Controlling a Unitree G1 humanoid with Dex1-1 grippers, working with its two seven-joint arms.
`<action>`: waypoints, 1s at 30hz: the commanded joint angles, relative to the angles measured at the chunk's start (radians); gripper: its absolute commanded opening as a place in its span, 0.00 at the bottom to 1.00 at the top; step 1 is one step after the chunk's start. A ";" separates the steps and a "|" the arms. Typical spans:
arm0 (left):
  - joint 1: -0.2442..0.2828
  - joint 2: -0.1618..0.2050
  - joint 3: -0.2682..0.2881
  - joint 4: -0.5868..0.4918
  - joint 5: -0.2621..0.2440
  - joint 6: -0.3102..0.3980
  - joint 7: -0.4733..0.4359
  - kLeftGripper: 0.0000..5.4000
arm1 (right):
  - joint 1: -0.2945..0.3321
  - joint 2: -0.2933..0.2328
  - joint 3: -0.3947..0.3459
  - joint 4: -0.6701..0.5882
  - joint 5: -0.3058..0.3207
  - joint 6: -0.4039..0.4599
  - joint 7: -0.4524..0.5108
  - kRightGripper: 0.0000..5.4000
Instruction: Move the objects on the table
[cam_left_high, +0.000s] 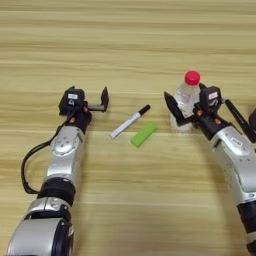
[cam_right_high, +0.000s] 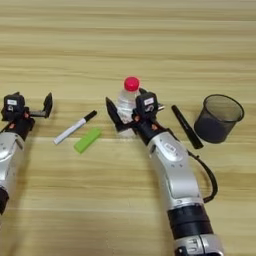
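right gripper (cam_right_high: 125, 116) spread wide, straddling upright bottle (cam_right_high: 127, 103) | bottle sitting between its fingers | left gripper (cam_left_high: 98, 101) released, idling far off | bench (cam_left_high: 128, 45)

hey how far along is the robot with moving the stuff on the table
Nothing looks finished. In hand: the right end effector is open around the bottle, which stands upright on the table. Left: the white marker and green block lie untouched between the arms, and the black stick lies beside the mesh cup. The left end effector is open over bare wood, holding nothing.
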 joint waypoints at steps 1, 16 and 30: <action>-0.007 -0.001 -0.003 0.010 0.006 -0.010 0.004 1.00 | -0.015 0.006 -0.005 0.014 0.003 0.001 0.002 0.82; -0.002 -0.005 -0.011 -0.002 0.004 -0.014 -0.012 1.00 | -0.014 0.007 -0.016 0.013 0.008 0.005 0.000 0.61; 0.111 -0.041 -0.144 -0.223 -0.049 -0.004 -0.295 1.00 | -0.014 -0.015 -0.057 -0.190 0.033 0.084 -0.041 0.60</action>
